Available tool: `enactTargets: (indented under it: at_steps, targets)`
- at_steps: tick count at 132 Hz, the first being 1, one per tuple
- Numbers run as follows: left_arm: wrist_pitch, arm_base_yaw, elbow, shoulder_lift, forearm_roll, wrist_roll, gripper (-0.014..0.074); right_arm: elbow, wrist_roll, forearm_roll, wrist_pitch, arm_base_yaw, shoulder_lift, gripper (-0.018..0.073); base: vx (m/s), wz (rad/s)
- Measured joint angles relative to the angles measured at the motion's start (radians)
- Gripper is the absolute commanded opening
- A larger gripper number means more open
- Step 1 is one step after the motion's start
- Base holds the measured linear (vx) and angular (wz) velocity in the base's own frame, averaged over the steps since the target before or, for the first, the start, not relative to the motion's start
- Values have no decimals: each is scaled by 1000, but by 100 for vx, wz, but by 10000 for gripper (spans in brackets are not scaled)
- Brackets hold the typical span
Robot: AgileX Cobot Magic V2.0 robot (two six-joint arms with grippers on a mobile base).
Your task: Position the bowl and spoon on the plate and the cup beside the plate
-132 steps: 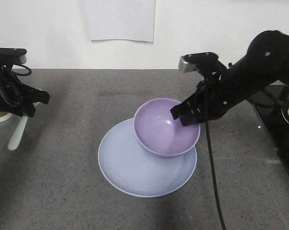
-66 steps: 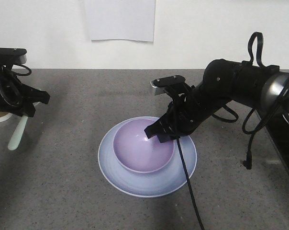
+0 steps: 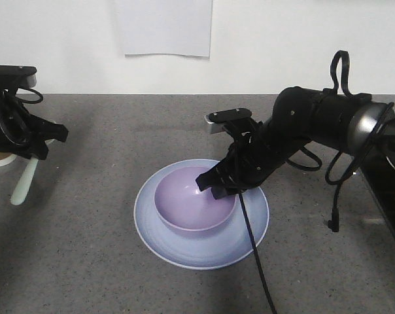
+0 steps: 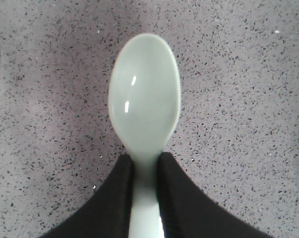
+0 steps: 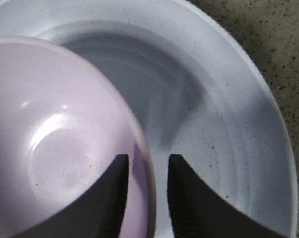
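Lavender bowl (image 3: 196, 208) sits in the plate (image 3: 184, 252) on the desk (image 3: 86, 261), with the fingers of the right gripper (image 5: 147, 163) slightly apart around its rim, so they should probably open wider and rise straight, while the fingers of the left gripper (image 4: 144, 166) pinch the spoon (image 4: 144, 94).

Soft, even light fills your front view: the white wall (image 3: 282, 46) nearly washes out, and the plate (image 3: 184, 252) throws only a faint shadow on the worktop (image 3: 86, 248). Two small glints mark the spoon (image 4: 144, 94). The bowl (image 5: 55, 139) darkens the plate's floor, its near rim blurred.
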Motion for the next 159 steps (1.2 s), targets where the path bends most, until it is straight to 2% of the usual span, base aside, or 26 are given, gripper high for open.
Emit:
enactTargets:
  at_steps: [15,45,104,121,159]
  targets:
    - [0,0,0,0,0,0,-8,0,6,-1,-2,0,0,319,0,0]
    - [0,0,0,0,0,0,-8,0,46,-45,-3,0,-23,318,0,0]
    - [0,0,0,0,0,0,-8,0,267,-323,-27,-10,-255,302,0,0]
    - [0,0,0,0,0,0,-8,0,295,-353,-2,-69,-300,267,0,0]
    - [0,0,0,0,0,0,-8,0,299,-378,71,-274,-362,123,0,0]
